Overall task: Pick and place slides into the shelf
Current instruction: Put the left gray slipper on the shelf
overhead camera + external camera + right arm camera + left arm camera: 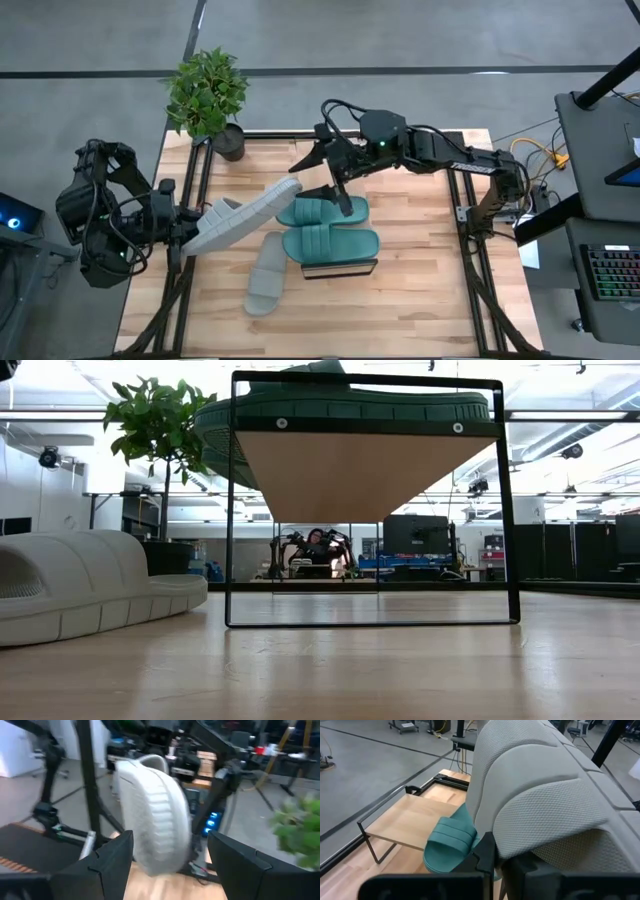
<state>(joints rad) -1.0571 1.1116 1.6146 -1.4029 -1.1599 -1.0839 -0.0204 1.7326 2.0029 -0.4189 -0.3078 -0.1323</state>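
Left gripper [185,232]: we clench the grey slide [245,214], its length slanting right toward the shelf [340,268].
Right gripper [325,170]: released, just right of its raised heel.
Teal slides [325,228]: on shelf.

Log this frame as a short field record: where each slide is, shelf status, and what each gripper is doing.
teal-green foam slides: both on top of the shelf, side by side
low wood-topped, black-framed shelf: mid-table, its top only partly taken up by the teal pair
pale grey foam slide, held: lifted and tilted, gripped at one end
pale grey foam slide, loose: flat on the table, beside the shelf
left gripper: shut on the held grey slide
right gripper: open, empty, above the shelf's far side
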